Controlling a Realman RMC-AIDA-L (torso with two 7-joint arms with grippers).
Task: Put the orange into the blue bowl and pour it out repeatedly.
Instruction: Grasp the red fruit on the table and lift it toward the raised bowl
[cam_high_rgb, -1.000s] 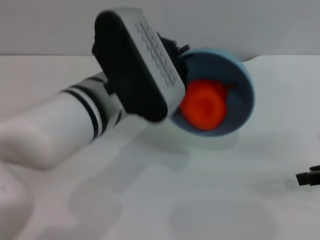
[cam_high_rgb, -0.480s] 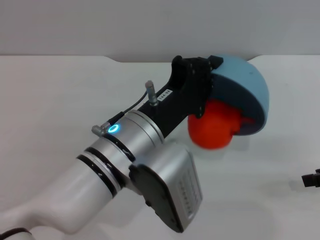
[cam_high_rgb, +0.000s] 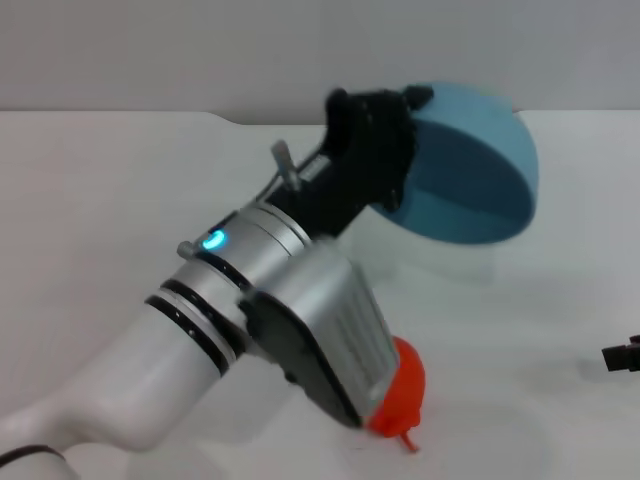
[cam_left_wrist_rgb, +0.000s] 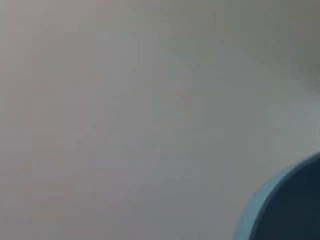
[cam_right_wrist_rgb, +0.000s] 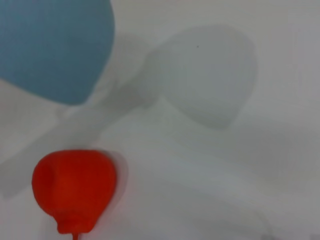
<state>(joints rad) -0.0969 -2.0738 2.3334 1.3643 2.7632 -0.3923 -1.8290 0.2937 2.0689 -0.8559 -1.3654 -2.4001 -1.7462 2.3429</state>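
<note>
My left gripper (cam_high_rgb: 398, 150) is shut on the rim of the blue bowl (cam_high_rgb: 468, 165) and holds it above the table, tipped on its side and empty. The bowl's edge also shows in the left wrist view (cam_left_wrist_rgb: 287, 210) and its outside in the right wrist view (cam_right_wrist_rgb: 50, 45). The orange (cam_high_rgb: 400, 390) lies on the white table (cam_high_rgb: 100, 180) near the front, partly hidden behind my left forearm. It shows whole in the right wrist view (cam_right_wrist_rgb: 75, 187), stem nub pointing down in the picture. My right gripper (cam_high_rgb: 625, 355) sits parked at the right edge.
My left forearm (cam_high_rgb: 260, 330) stretches across the middle of the head view and hides the table beneath it. A grey wall runs behind the table's far edge.
The orange has dropped out of the tipped bowl and rolled toward the front of the table. The bowl stays held up and tilted, now empty.
</note>
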